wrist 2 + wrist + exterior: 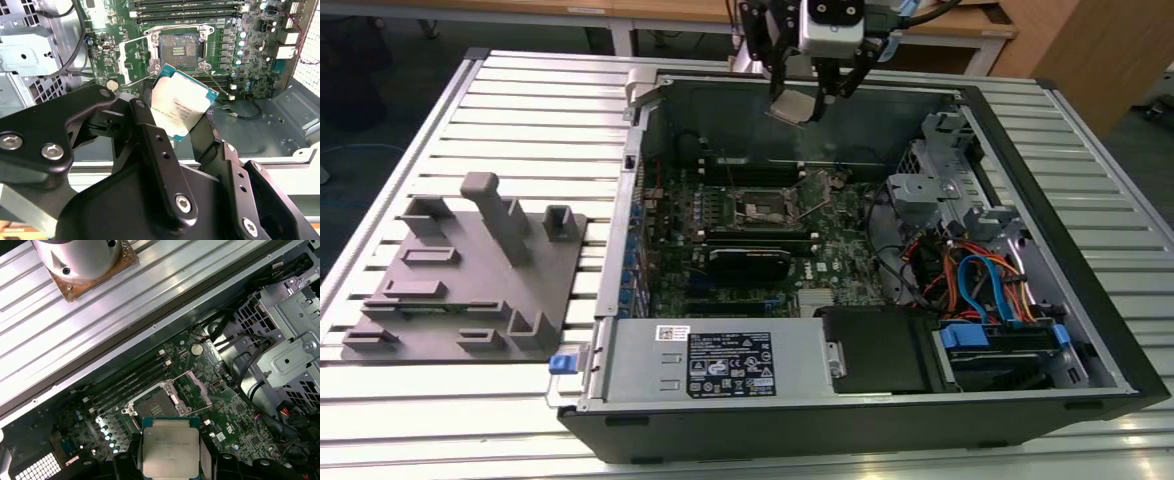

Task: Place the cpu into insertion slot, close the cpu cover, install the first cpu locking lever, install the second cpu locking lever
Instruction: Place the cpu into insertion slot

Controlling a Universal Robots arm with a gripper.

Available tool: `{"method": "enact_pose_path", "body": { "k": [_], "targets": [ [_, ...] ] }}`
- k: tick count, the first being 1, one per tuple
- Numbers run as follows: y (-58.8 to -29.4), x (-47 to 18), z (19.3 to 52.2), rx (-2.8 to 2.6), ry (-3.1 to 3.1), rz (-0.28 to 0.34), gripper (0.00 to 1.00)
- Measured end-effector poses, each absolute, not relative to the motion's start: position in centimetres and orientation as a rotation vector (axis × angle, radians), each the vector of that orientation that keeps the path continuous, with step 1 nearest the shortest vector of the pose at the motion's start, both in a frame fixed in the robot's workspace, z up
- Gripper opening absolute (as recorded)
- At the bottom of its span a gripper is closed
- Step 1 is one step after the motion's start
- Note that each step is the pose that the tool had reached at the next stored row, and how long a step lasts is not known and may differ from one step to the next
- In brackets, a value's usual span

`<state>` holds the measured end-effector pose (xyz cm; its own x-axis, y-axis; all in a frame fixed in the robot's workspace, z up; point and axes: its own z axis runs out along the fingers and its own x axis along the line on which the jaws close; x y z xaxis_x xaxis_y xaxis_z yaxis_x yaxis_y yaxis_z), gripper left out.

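Black gripper (798, 100) pinched the thin square silver-faced cpu (182, 107), tilted, high above the open computer case (881, 425). I saw the dark-centred, metal-rimmed insertion slot (762, 207) well below it, uncovered and empty.

No legible text. Faint print across cpu (182, 106) face in second wrist view, unreadable. Dark label (731, 366) on grey power supply (647, 385), lower centre of exterior view, likewise unreadable.
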<state>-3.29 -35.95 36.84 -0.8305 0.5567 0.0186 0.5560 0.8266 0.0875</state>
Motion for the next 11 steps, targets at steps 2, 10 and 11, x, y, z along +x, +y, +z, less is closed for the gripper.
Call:
{"method": "enact_pose_path", "body": {
  "k": [2,10,11],
  "targets": [
    [-35.94,-3.29,36.83,0.931,2.988,0.14,0.54],
    [-35.95,-3.29,36.83,1.001,2.964,0.139,0.54],
    [-35.95,-3.29,36.84,1.01,2.96,0.139,0.54]
  ]
}}
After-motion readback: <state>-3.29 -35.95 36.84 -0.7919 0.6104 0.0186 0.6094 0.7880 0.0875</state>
